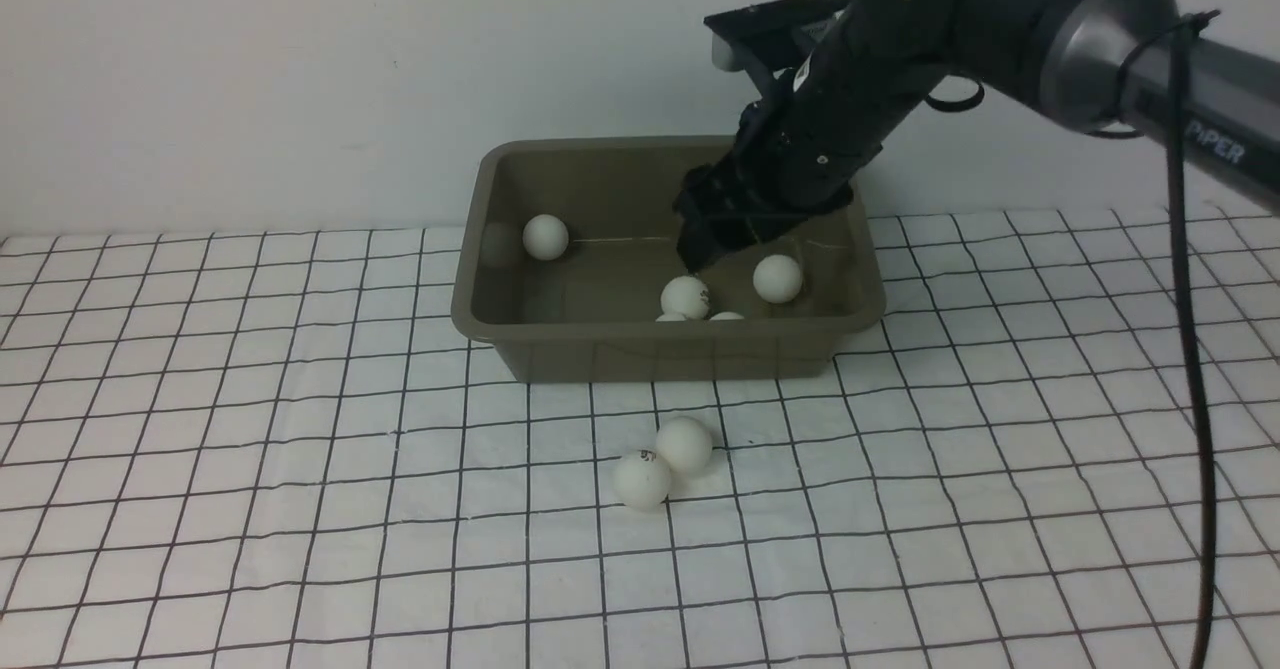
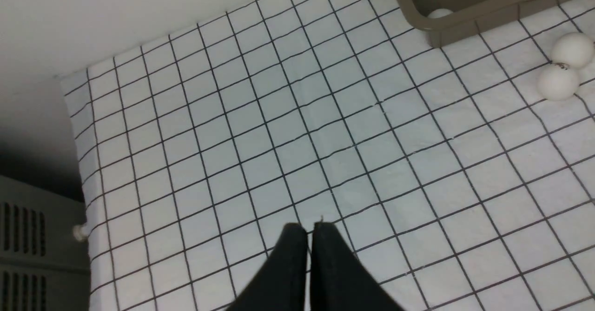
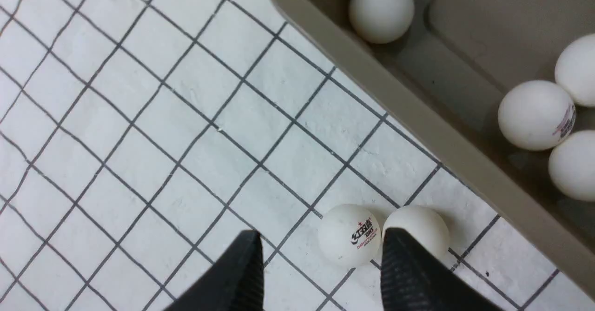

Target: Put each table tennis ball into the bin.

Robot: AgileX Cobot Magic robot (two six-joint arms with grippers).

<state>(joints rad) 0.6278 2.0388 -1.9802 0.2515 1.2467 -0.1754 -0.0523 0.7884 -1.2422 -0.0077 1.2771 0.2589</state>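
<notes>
Black right gripper (image 3: 323, 236) half open, empty, above the two balls on the cloth

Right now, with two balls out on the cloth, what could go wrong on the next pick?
1. The two table tennis balls on the cloth touch each other, so closing on one may flick the other away.
2. The right tool hangs open high over the balls, outside the bin's near wall. Heading straight for the balls should clear the rim, so no need to lift first.
</notes>
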